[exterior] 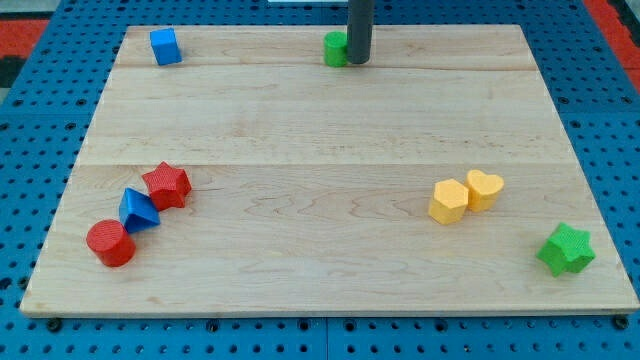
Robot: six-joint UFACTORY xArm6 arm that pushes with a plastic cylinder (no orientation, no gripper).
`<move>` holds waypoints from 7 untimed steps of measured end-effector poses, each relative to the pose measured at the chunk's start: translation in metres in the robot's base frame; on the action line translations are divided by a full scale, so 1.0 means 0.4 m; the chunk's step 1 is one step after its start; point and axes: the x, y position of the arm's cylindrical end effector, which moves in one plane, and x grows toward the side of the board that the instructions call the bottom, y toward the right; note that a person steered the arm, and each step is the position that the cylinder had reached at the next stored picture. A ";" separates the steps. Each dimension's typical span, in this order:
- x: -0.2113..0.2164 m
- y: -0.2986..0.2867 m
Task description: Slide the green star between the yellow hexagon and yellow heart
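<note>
The green star point(566, 249) lies near the board's lower right corner. The yellow hexagon point(449, 201) and the yellow heart point(484, 189) sit touching each other, up and to the left of the star. My tip point(358, 60) is at the view's top centre, far from the star, right beside a small green block point(336, 48) that it partly hides.
A blue cube point(165, 46) sits at the top left. A red star point(167, 185), a blue triangle-shaped block point(138, 210) and a red cylinder point(110, 243) cluster at the lower left. The wooden board point(320, 130) rests on a blue pegboard.
</note>
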 end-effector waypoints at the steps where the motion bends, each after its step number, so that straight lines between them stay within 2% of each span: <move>1: 0.024 0.044; 3: -0.028 -0.097; 4: 0.112 0.042; 5: 0.272 0.322; 6: 0.339 0.617; 7: 0.578 0.734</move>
